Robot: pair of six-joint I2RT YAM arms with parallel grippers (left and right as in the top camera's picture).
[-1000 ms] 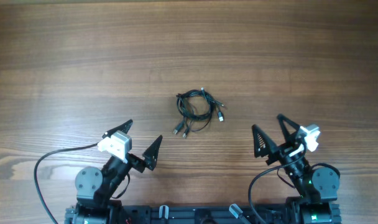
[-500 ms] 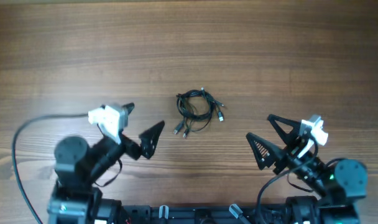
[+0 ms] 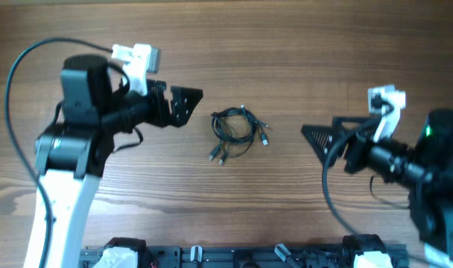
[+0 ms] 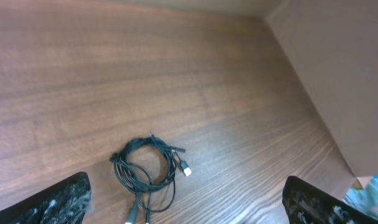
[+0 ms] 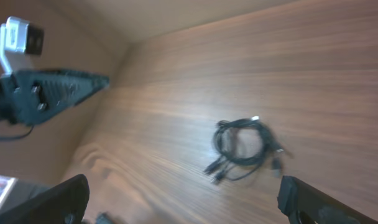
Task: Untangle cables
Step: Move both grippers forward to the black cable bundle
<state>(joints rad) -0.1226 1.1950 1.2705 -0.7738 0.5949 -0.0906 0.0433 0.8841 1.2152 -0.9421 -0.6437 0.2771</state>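
The cables (image 3: 234, 131) are a small tangled coil of thin black cords with silvery plug ends, lying on the wooden table (image 3: 301, 52) near its middle. My left gripper (image 3: 176, 101) is open and empty, hovering just left of the coil. My right gripper (image 3: 320, 138) is open and empty, to the right of the coil and farther off. In the left wrist view the cables (image 4: 145, 173) lie low between the wide-open fingers (image 4: 186, 183). In the blurred right wrist view the cables (image 5: 242, 146) lie ahead of the open fingers (image 5: 184, 183).
The left arm's thick black cable (image 3: 21, 63) loops over the table's left side. The left arm (image 5: 52, 90) shows in the right wrist view at the left. A light wall panel (image 4: 344, 74) edges the table in the left wrist view.
Both arms have lifted from the front edge and swung forward. The left gripper now sits beside the coil's left, the right gripper to its right. The cables have not moved.
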